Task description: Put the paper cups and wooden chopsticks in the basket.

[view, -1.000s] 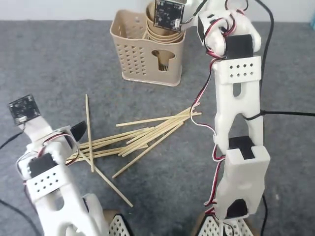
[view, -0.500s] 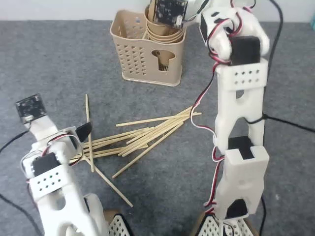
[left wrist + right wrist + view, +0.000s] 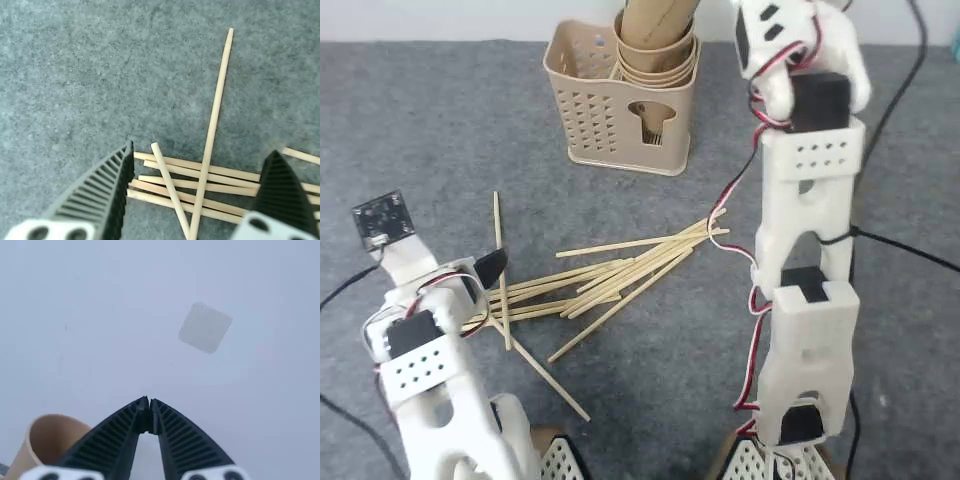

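The beige basket [image 3: 605, 125] stands at the back of the grey mat, and a stack of paper cups [image 3: 658, 45] sits in its right compartment, the top cup sticking up tilted. A pile of wooden chopsticks [image 3: 620, 272] lies mid-table. My left gripper [image 3: 480, 278] hovers open over the pile's left end; in the left wrist view its gripper [image 3: 201, 150] straddles several chopsticks [image 3: 200, 180], with one long stick [image 3: 218, 100] lying across them. My right gripper [image 3: 149, 404] is shut on nothing, raised high, with a paper cup [image 3: 47, 440] just beside it.
The right arm [image 3: 805, 200] stands tall along the table's right side, its cables trailing near the pile's right end. A loose chopstick [image 3: 545, 375] lies toward the front, near the left arm's base. The basket's left compartment [image 3: 582, 60] is open.
The right arm has risen from the cup stack and its wrist has left the top of the high view. The left arm shifted slightly towards the pile, then held still.
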`<state>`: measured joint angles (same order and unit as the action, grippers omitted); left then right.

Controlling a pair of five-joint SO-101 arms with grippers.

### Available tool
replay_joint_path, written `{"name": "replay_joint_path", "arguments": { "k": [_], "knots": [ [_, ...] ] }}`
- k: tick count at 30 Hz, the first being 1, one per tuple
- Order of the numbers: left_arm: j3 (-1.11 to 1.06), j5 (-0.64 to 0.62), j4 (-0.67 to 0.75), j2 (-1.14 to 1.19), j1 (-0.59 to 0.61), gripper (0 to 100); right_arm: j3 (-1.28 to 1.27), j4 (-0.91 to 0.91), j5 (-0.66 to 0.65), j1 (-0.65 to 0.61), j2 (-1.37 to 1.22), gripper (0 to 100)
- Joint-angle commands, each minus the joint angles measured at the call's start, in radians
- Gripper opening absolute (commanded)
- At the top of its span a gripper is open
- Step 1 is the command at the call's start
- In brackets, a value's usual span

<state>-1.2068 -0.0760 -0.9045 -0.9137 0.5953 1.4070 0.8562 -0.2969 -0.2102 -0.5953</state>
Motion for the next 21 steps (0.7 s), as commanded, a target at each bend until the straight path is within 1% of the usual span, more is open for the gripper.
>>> {"name": "replay_joint_path", "arguments": {
  "k": [1,11,16,21],
  "knots": [
    [0.010,0.005,0.051,0.005,-0.003,38,0.035,-0.022,0.018,-0.048,-0.021,0.9],
    [0.010,0.008,0.055,0.005,-0.003,38,0.035,0.059,0.021,-0.114,-0.091,0.9],
    [0.010,0.008,0.055,0.005,-0.003,38,0.035,0.186,0.025,-0.128,-0.107,0.9],
    [0.008,0.008,0.055,0.005,-0.003,38,0.028,0.282,0.130,-0.140,-0.108,0.9]
  ]
}}
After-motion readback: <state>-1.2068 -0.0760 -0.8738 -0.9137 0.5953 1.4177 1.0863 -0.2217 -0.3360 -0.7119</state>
